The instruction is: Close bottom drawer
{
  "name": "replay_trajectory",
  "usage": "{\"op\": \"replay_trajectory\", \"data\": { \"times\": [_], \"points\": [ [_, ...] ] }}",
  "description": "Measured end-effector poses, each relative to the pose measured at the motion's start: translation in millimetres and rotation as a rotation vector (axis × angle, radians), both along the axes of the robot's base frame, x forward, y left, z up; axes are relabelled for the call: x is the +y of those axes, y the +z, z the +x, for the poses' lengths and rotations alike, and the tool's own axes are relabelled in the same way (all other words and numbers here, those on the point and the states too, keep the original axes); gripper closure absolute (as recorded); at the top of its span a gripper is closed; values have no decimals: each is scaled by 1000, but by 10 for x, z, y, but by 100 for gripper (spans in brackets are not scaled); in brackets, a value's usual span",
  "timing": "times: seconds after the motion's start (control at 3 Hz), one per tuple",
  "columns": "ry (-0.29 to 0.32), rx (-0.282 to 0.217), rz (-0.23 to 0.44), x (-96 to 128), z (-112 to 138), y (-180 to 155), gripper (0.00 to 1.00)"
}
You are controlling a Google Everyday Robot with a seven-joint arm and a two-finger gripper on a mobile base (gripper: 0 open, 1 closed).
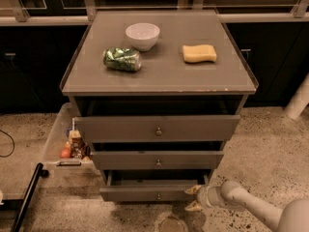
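Bottom drawer [145, 194] stands pulled out at the foot of the cabinet [159, 79], and the tool [192, 198], fingers spread and gripping nothing, sits at 3 o'clock of its front, so an off-centre push risks skewing and jamming it.

Arm [258, 210] enters from bottom-right corner, pale grey, reaching leftward, nearly level, slightly rising toward the tip. Bulky rounded link at frame edge. Wrist [218, 196] short, cylindrical. Gripper [193, 198] low in lower-right of view, pointing left. Fingers [193, 190] spread, one above other, tan tips apart with gap between.
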State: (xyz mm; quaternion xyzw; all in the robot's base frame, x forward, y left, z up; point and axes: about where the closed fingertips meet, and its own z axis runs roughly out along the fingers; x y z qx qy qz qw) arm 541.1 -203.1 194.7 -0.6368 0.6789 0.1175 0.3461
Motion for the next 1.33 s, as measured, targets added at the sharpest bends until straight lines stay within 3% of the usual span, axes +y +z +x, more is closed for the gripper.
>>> {"op": "replay_trajectory", "data": {
  "times": [0.33, 0.67, 1.33],
  "points": [
    [0, 0, 0, 1, 0, 0, 0],
    [0, 0, 0, 1, 0, 0, 0],
    [12, -24, 7, 105, -32, 102, 42]
  ]
}}
